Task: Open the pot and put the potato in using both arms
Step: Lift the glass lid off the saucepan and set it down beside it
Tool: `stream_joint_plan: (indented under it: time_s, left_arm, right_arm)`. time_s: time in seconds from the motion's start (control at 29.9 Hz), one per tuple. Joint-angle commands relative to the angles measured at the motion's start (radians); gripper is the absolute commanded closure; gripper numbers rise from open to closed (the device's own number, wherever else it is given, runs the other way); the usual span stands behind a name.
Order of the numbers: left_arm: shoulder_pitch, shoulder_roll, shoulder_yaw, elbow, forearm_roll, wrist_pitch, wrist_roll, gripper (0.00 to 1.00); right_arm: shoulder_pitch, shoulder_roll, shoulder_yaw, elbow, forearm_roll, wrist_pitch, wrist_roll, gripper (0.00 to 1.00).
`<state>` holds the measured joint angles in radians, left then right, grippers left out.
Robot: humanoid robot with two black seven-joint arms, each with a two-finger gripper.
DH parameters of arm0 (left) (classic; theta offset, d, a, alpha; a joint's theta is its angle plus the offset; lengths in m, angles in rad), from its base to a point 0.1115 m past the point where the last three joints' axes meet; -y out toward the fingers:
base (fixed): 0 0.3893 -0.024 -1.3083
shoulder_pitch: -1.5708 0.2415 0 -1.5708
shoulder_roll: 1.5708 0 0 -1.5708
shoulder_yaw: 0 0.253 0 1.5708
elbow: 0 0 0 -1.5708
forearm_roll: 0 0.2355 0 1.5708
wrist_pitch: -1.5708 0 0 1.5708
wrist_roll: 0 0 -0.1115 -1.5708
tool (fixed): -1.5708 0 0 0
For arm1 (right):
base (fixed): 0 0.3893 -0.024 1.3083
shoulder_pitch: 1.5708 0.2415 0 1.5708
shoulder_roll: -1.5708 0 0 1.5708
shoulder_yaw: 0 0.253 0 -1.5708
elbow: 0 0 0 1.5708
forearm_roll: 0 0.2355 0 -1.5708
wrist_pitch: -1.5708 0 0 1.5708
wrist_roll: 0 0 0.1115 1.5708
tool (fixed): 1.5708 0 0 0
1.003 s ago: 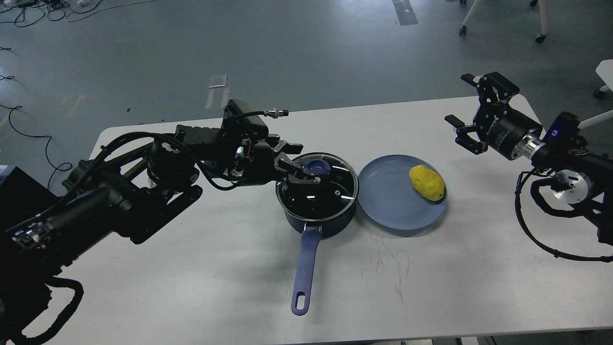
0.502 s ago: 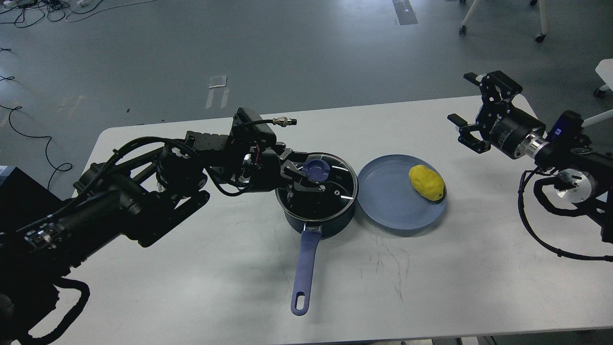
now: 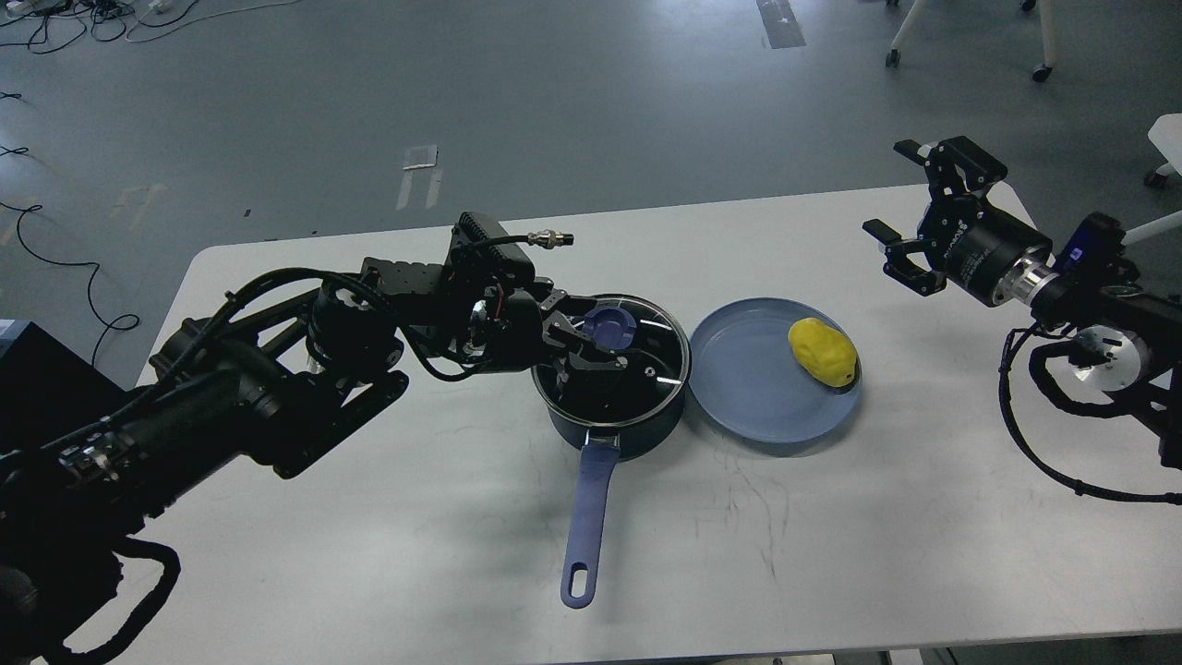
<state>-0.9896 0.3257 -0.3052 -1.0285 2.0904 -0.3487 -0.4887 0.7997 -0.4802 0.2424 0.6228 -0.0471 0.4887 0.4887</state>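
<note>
Lid (image 3: 637, 356) sat on pot (image 3: 611, 380), left claw (image 3: 598, 344) open at its knob (image 3: 609, 325), right claw (image 3: 900, 220) spread apart above worktop (image 3: 462, 517), potato (image 3: 823, 352) on plate (image 3: 757, 392).

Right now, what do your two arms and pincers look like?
Both arms are black with looping black cables. The left pincer has dark angular fingers, with a silver-tipped connector behind it. The right pincer is a black forked claw on a silver wrist ring, blue patch behind.
</note>
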Motion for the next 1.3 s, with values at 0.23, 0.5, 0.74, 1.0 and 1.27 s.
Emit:
stream_joint_plan:
  time_s: [0.23,0.5,0.74,1.0,1.27]
  left_arm:
    - [-0.007,-0.002,0.029,0.012,-0.001,0.011,0.0,0.72]
    - [-0.055,0.05,0.026,-0.037,-0.01,0.024,0.0,0.72]
    - [-0.086,0.29,0.031,-0.116,-0.036,0.068,0.0,0.7]
    - [0.034,0.487,0.127,-0.078,-0.122,0.195,0.0,0.69]
    - [0.193,0.489,0.13,0.031,-0.141,0.3,0.0,0.68]
  right_arm:
    - [-0.001,0.0,0.0,0.0,0.0,0.0,0.0,0.0]
    - [0.003,0.0,0.0,0.0,0.0,0.0,0.0,0.0]
    - [0.003,0.0,0.0,0.0,0.0,0.0,0.0,0.0]
    - [0.003,0.002,0.0,0.0,0.0,0.0,0.0,0.0]
    - [0.003,0.006,0.0,-0.003,-0.002,0.0,0.0,0.0]
